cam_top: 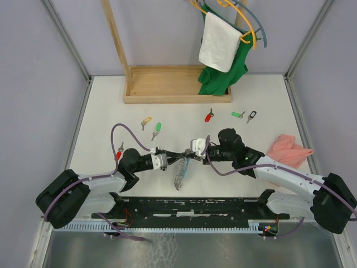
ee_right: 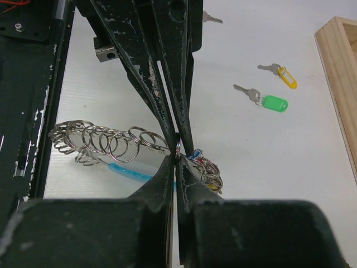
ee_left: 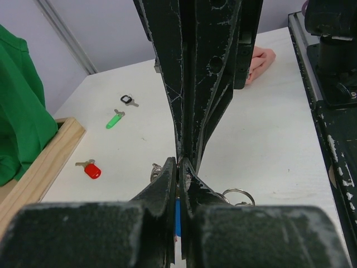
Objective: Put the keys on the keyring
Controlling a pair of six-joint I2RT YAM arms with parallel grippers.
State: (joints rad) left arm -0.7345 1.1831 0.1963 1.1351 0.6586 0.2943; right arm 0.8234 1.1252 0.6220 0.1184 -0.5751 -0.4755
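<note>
The keyring (cam_top: pixel 181 172) hangs between my two grippers: a coil of metal rings (ee_right: pixel 106 139), a light-blue tube (ee_right: pixel 129 171) and a bunch of tagged keys (ee_right: pixel 207 169). My right gripper (ee_right: pixel 177 152) is shut on one small ring of it. Tip to tip with it, my left gripper (ee_left: pixel 179 167) is shut too, a blue strip (ee_left: pixel 177 215) showing between its jaws. In the top view the left gripper (cam_top: pixel 172 158) and right gripper (cam_top: pixel 193 151) meet above the table's middle. Loose keys lie beyond: yellow (cam_top: pixel 146 121), green (cam_top: pixel 158 128), red (cam_top: pixel 208 116), green (cam_top: pixel 238 115), black (cam_top: pixel 252 116).
Another red-tagged key (cam_top: pixel 120 151) lies by the left arm. A pink cloth (cam_top: pixel 289 149) sits at the right. A wooden rack base (cam_top: pixel 177 85) stands at the back, with a green garment (cam_top: pixel 223 72) and a white towel (cam_top: pixel 218 43) hanging over it.
</note>
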